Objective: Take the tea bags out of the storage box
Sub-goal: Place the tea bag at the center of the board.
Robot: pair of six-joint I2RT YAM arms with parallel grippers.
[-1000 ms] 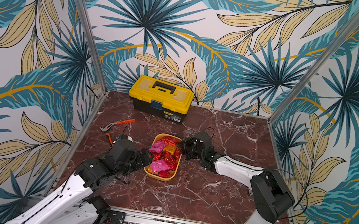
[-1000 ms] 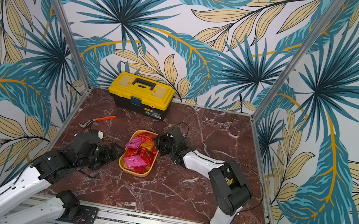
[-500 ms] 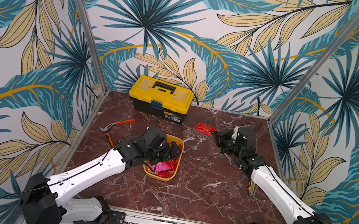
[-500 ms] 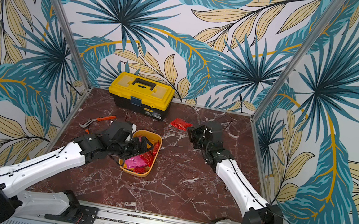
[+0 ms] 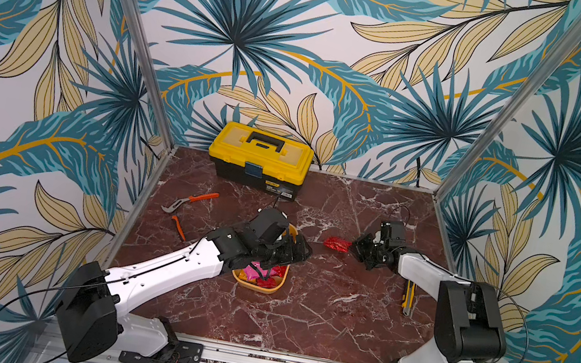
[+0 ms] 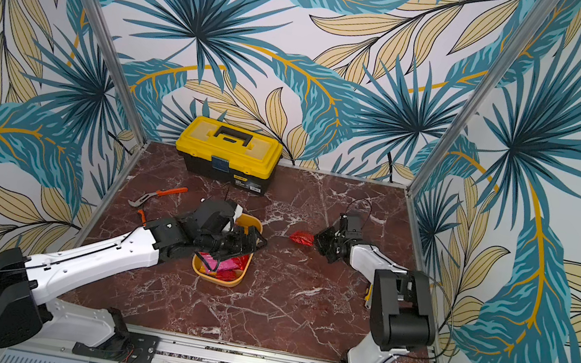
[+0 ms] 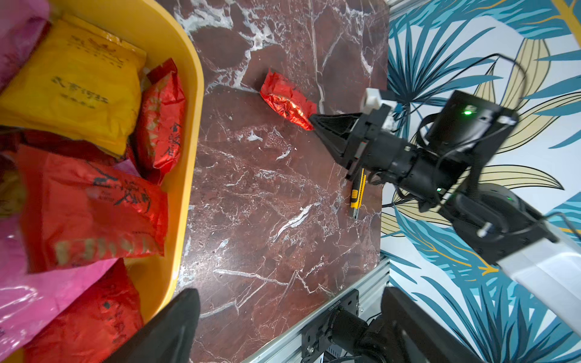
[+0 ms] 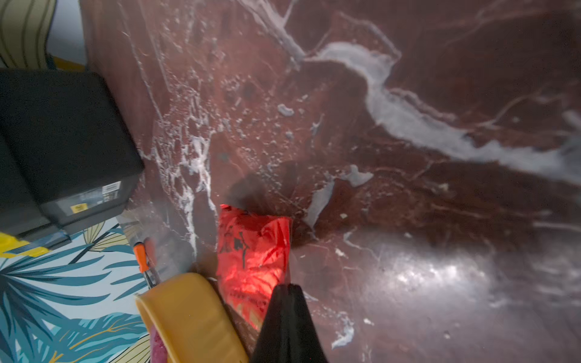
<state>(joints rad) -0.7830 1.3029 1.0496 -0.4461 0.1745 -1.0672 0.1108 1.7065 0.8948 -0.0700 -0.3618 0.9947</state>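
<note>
The tea bags [image 7: 91,204], red, pink and yellow, fill the yellow storage box [image 5: 261,289] in the middle of both top views. One red tea bag [image 5: 337,244] is outside it, just right of the box, its end pinched in the closed right pincer [image 5: 353,247]. The left pincer [image 5: 302,251] hangs spread wide and empty over the box's upper-right rim. On the bench [image 5: 296,321], a toolbox [image 5: 260,153] sits at upper centre, pliers [image 5: 197,199] left of the box, a utility knife [image 5: 408,298] at right.
</note>
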